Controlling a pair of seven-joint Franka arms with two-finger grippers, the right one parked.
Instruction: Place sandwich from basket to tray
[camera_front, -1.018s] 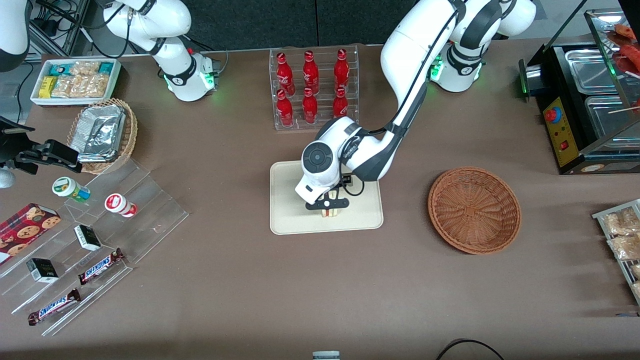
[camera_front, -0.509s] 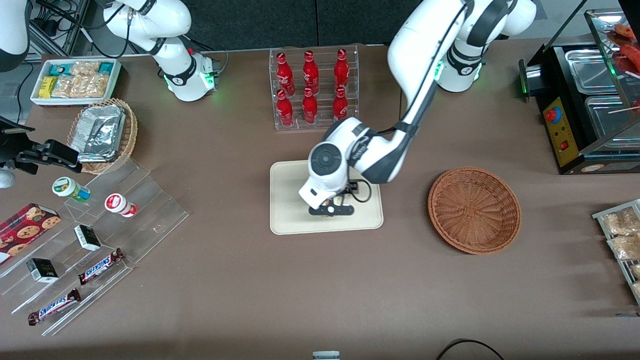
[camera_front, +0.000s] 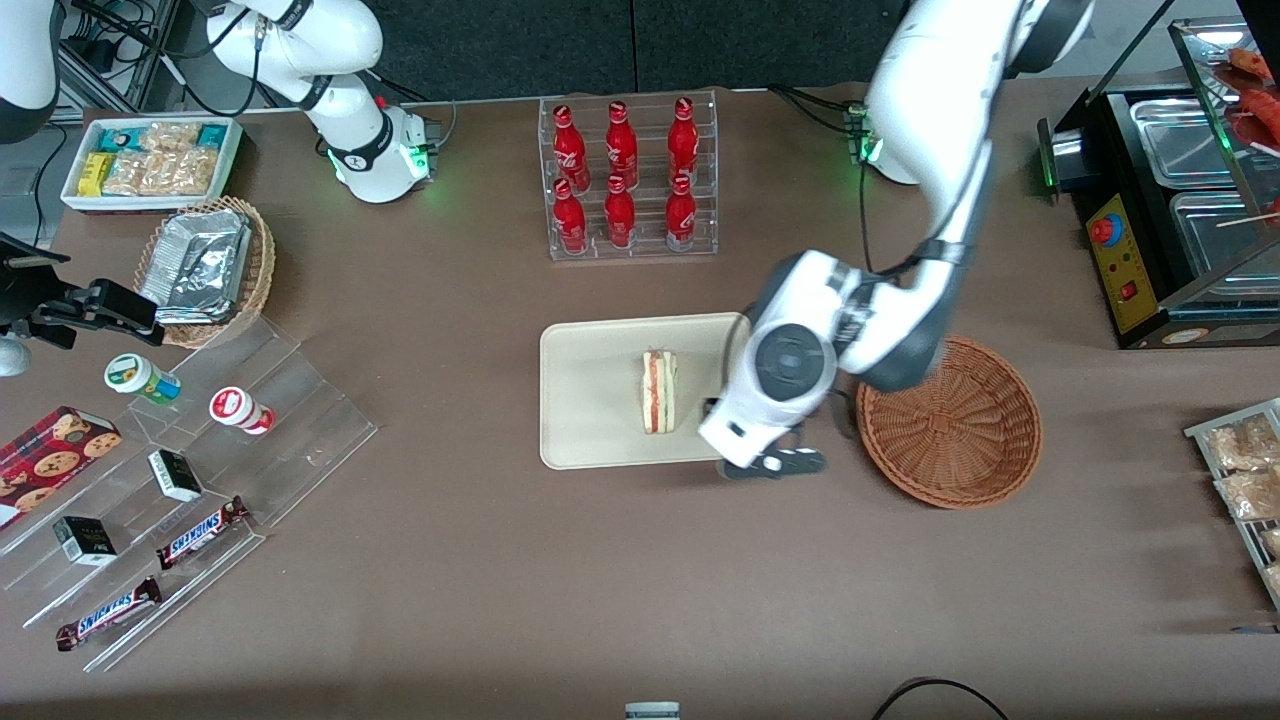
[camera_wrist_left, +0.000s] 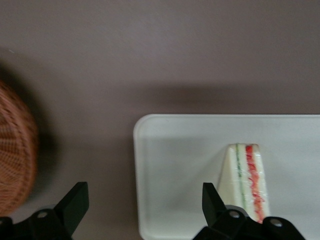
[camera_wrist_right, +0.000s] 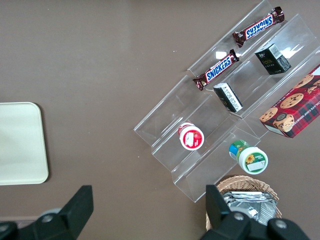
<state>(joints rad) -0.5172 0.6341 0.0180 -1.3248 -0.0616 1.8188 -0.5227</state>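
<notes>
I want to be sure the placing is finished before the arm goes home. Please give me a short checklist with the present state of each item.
1. Sandwich lies on the tray: ok.
2. Sandwich inside the tray's rim, not hanging over: ok.
3. Gripper open and holding nothing: ok.
4. Gripper apart from the sandwich, over the table between tray and basket: ok.
5. Basket holds no other sandwich: ok.
6. Sandwich lying stably: ok.

Front view overhead; left wrist view looks down at tray (camera_front: 590, 400), right one at snack stand.
</notes>
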